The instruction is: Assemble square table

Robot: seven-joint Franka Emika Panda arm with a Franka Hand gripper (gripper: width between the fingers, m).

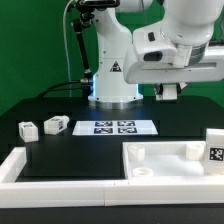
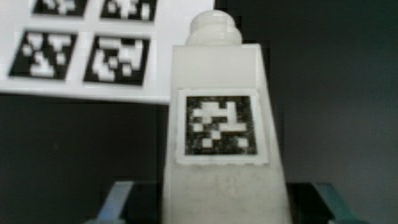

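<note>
Claw (image 2: 217, 196): we see it pinching one leg (image 2: 217, 120).
Near it: marker board (image 1: 113, 127) on the bench (image 1: 80, 152).
Farther off: two loose legs (image 1: 28, 128) (image 1: 55, 125).

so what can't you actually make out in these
- Exterior view: gripper, small and in shadow; finger contact unreadable.
- Exterior view: table top, cut off by the right edge.
- Wrist view: leg in the gripper, its gripped end cut off by the picture edge; tag blurred.
</note>
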